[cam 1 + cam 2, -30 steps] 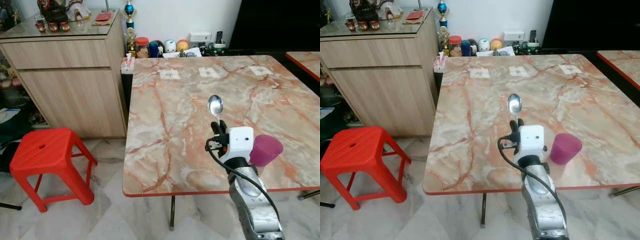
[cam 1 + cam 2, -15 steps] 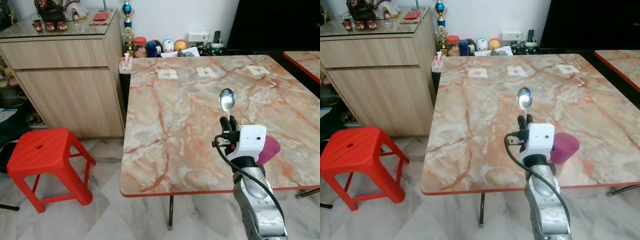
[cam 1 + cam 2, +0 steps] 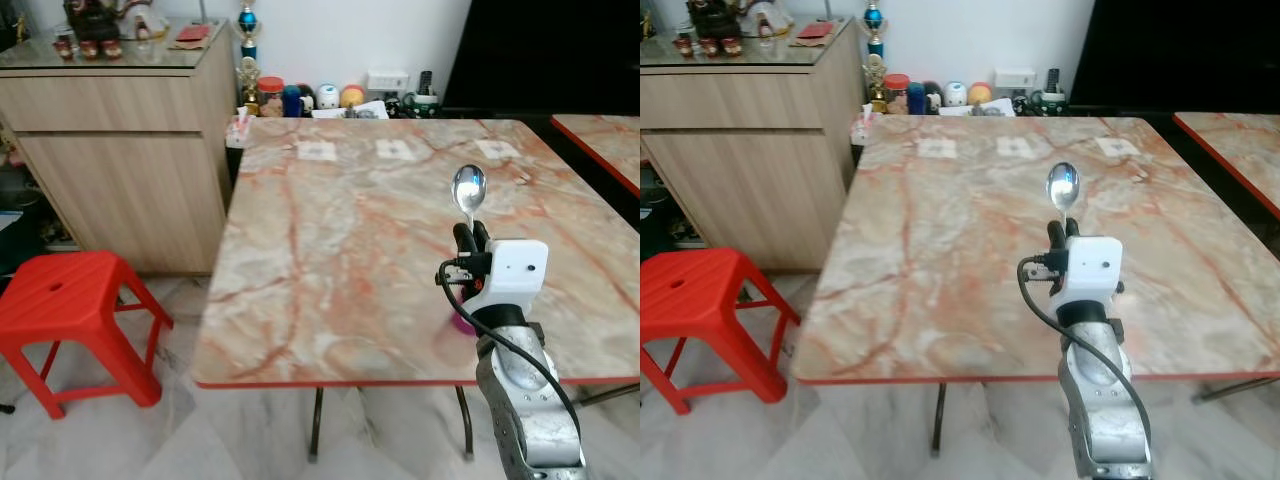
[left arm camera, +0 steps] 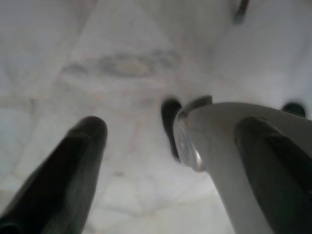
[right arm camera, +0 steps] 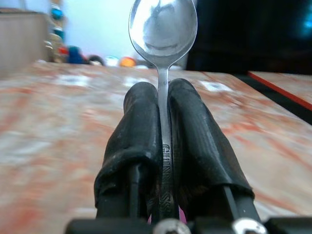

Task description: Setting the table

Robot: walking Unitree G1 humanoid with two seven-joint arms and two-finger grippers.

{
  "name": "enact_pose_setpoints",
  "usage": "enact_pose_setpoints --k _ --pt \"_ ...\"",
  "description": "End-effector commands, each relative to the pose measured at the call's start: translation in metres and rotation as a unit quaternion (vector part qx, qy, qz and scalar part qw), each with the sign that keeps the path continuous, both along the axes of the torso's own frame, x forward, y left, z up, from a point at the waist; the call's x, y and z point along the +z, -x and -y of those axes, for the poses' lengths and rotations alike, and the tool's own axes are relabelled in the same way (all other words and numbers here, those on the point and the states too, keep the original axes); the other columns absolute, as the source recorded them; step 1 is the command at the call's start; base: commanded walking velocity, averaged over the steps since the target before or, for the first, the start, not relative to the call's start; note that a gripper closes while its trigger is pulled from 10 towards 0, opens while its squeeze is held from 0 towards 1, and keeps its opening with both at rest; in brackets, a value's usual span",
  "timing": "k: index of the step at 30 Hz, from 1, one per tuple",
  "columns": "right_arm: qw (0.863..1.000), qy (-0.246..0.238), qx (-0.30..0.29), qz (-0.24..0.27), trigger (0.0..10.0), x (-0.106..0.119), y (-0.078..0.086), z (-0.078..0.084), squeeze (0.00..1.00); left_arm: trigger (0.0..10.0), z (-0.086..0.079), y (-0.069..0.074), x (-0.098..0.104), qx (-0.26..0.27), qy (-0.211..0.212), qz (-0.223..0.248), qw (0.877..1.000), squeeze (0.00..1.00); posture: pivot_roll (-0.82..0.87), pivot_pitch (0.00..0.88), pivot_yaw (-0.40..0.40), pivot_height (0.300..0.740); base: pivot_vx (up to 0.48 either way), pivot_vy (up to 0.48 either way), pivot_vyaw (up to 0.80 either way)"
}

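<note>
Currently right gripper (image 5: 163,126) pinches spoon (image 3: 468,190) by its handle, bowl upright over table (image 3: 330,230); thin handle could slip, or spoon knock pink cup (image 3: 462,323) behind the wrist on lowering

A purple cup (image 3: 462,324) sits almost wholly hidden behind the right arm. The spoon (image 5: 163,92) has its handle buried between the fingers (image 5: 200,141). The left wrist view is blurred, its floor (image 4: 122,63) indistinct. Far clutter (image 3: 320,97) beyond the table (image 3: 330,250) is too small to tell.
</note>
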State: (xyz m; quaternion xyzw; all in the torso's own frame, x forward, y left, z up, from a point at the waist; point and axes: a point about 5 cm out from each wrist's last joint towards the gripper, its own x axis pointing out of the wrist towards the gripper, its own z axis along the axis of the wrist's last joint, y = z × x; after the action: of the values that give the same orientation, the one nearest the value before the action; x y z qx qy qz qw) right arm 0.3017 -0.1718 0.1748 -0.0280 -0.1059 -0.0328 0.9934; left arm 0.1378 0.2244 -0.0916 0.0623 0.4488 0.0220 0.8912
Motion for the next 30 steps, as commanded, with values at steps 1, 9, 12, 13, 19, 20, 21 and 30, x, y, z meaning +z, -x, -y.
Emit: enact_pose_setpoints --k 1,9,12,13,19,20,21,30 --pt "1.000 -0.001 0.001 0.019 10.0 0.010 -0.001 -0.004 0.00 10.0 0.004 0.011 -0.005 -0.014 0.002 -0.026 1.000 0.00 0.00 0.081 -0.027 0.740 0.000 -0.472 0.00" --pt "1.000 -0.007 -0.008 0.018 10.0 0.010 -0.002 -0.002 0.00 10.0 0.005 0.014 -0.006 -0.017 0.002 -0.033 0.999 0.00 -0.01 0.081 -0.022 0.740 0.000 -0.472 0.00" --pt "1.000 -0.012 -0.004 0.017 10.0 0.009 -0.001 -0.007 0.00 10.0 0.002 0.016 -0.006 -0.021 0.001 -0.035 0.999 0.00 -0.01 0.078 -0.018 0.740 0.000 -0.472 0.00" --pt "1.000 -0.013 -0.004 0.016 10.0 0.009 -0.001 -0.008 0.00 10.0 0.000 0.017 -0.006 -0.022 0.000 -0.036 0.999 0.00 -0.01 0.078 -0.018 0.740 0.000 -0.472 0.00" --pt "1.000 -0.013 -0.003 0.014 10.0 0.007 -0.001 -0.010 0.00 10.0 -0.007 0.018 -0.005 -0.024 -0.004 -0.037 0.999 0.00 -0.02 0.065 -0.010 0.740 0.000 -0.472 0.00" --pt "1.000 -0.013 -0.001 0.013 10.0 0.006 -0.001 -0.010 0.00 10.0 -0.008 0.019 -0.005 -0.024 -0.004 -0.037 0.999 0.00 -0.02 0.065 -0.010 0.740 0.000 -0.472 0.00" --pt "1.000 -0.013 0.000 0.012 10.0 0.006 -0.001 -0.012 0.00 10.0 -0.010 0.019 -0.004 -0.025 -0.006 -0.038 0.999 0.00 -0.02 0.057 -0.009 0.740 0.000 -0.472 0.00" --pt "1.000 -0.015 0.005 0.008 10.0 0.003 0.000 -0.015 0.00 10.0 -0.010 0.018 -0.004 -0.030 -0.006 -0.038 0.999 0.00 -0.02 0.043 -0.008 0.740 0.000 -0.472 0.00"
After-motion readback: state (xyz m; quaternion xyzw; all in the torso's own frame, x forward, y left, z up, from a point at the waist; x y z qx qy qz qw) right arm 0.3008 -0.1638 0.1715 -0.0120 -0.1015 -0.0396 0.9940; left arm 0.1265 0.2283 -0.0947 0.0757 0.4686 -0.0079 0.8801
